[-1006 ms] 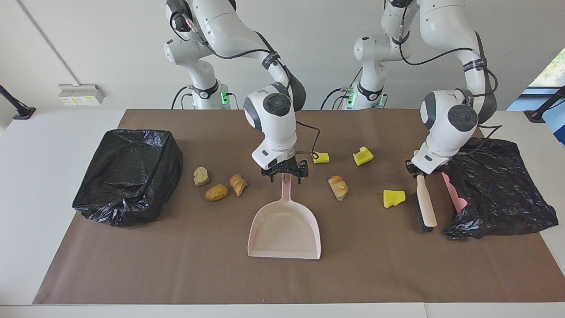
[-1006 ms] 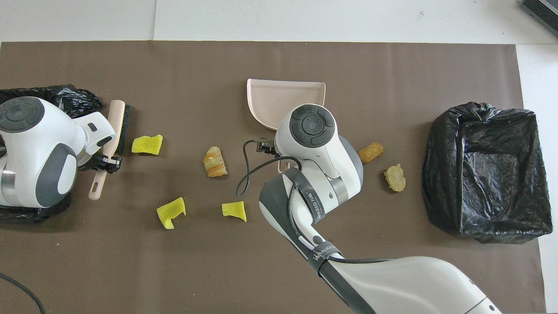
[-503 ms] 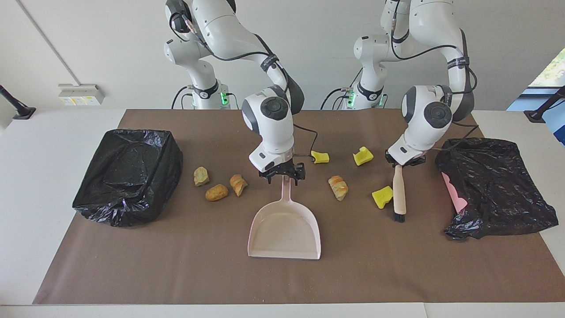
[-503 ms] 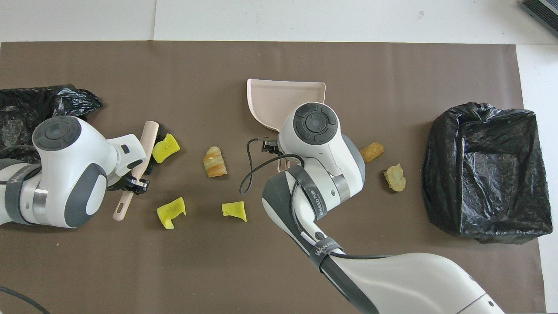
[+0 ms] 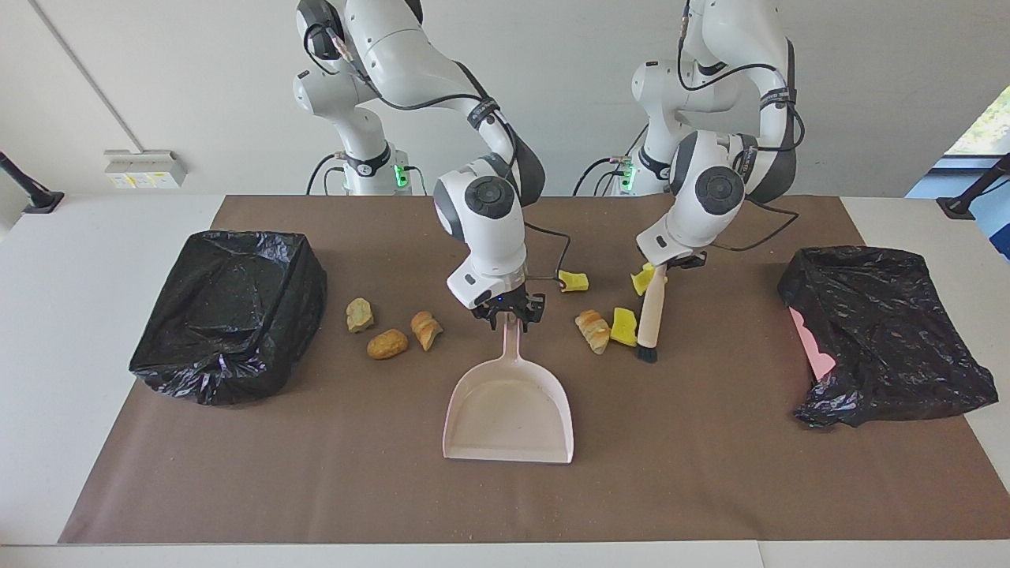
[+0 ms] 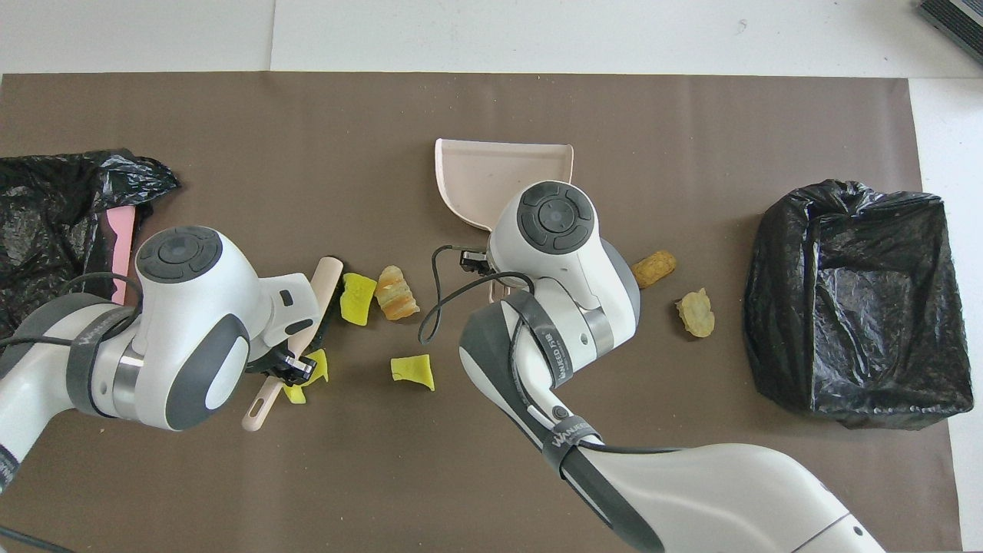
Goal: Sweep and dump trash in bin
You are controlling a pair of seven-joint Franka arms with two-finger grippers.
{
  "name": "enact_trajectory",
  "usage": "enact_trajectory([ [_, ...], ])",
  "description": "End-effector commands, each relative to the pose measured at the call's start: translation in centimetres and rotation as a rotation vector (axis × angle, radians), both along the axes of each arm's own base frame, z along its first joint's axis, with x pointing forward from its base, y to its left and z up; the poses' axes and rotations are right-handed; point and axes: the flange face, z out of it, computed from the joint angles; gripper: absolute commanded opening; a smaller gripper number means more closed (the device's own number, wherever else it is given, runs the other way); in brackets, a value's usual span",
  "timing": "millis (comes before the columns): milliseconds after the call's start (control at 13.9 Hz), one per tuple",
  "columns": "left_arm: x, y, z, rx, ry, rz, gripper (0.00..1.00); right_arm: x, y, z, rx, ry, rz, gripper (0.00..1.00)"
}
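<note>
**Inspector:** State each arm's hold.

**Assistant:** The left gripper point(image 5: 661, 264), upper middle of the facing view, is clamped on the upper end of the brush point(image 5: 652, 312). The handle slopes down from it and the bristles rest on the brown mat point(image 5: 710, 489). The right gripper point(image 5: 509, 310), at frame centre, sits at the handle tip of the dustpan point(image 5: 509, 410). Whether it has a grip on it I cannot tell.

**Inspector:** Why is the pan placed so?

**Assistant:** It lies flat, its mouth toward the lower frame edge, in the gap between the two clusters of trash. In my judgement it is being steadied there to receive what the brush brings.

**Inspector:** Locate the trash.

**Assistant:** All seven bits lie on the mat, none in the pan.
- A yellow chunk point(image 5: 625, 326) touches the brush, and a bread lump point(image 5: 592, 330) is pressed against that chunk, between brush and pan handle.
- A second yellow chunk point(image 5: 641, 280) lies under the left gripper.
- A third yellow chunk point(image 5: 574, 281) sits just above the bread lump.
- Three tan lumps point(image 5: 387, 344) sit between the pan handle and the black-lined bin point(image 5: 229, 315), which is toward the right arm's end.

**Inspector:** Progress?

**Assistant:** Early sweeping, I judge. The bristles are behind that pair so as to drive it toward the pan. Dumping is not yet begun.
</note>
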Motion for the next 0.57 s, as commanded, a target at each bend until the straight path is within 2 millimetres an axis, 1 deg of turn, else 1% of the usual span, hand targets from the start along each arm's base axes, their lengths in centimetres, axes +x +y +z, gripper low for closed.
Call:
enact_trajectory([
  [0, 1.0, 0.0, 3.9, -0.030, -0.011, 0.034, 0.00, 0.0, 0.2, 0.2, 0.001, 0.002, -0.013, 0.00],
  [72, 0.9, 0.4, 5.1, -0.023, -0.021, 0.067, 0.00, -0.1, 0.4, 0.2, 0.001, 0.005, -0.024, 0.00],
  [144, 0.2, 0.7, 6.1, -0.009, -0.033, 0.114, 0.00, -0.1, 0.4, 0.3, 0.000, 0.003, -0.036, 0.00],
  [216, -0.8, 1.0, 6.6, 0.017, -0.009, 0.161, 0.00, -0.1, 0.5, 0.4, -0.010, -0.004, -0.029, 0.00],
  [359, -2.6, 1.6, 6.5, 0.085, 0.052, 0.265, 0.00, 0.4, -0.1, 1.4, -0.007, -0.019, -0.023, 0.00],
  [431, -3.6, 1.9, 6.0, 0.123, 0.055, 0.345, 0.00, 0.4, -0.5, 2.0, -0.004, -0.020, 0.002, 0.00],
  [503, -4.8, 2.3, 5.3, 0.165, 0.054, 0.438, 0.00, 0.2, -0.6, 3.0, 0.009, -0.024, 0.095, 0.00],
])
